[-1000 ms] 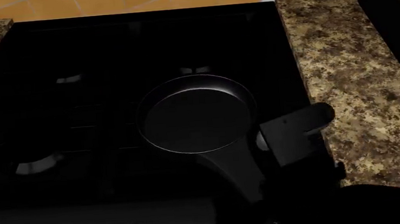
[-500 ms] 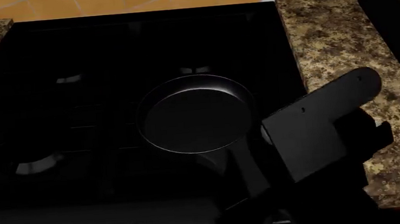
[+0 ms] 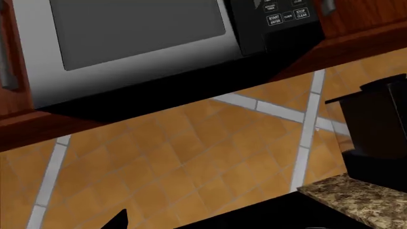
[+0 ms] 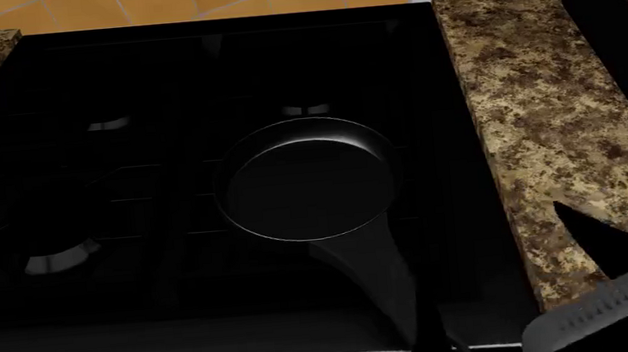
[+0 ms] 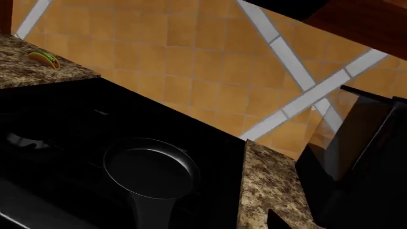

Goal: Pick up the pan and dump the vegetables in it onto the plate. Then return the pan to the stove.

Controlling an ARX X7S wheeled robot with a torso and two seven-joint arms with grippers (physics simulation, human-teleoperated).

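pan point(image 4: 305, 179) on stove point(image 4: 120, 176), ungripped

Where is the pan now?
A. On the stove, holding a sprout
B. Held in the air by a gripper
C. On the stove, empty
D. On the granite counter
C: the pan sits on the stove, its bowl bare, with no gripper touching it.

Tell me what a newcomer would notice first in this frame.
The empty black round frying pan sits on the large black cooktop, its long handle pointing toward the front edge. Speckled brown granite countertop flanks the stove at right. In the left wrist view, a silver microwave hangs above an orange tiled wall.
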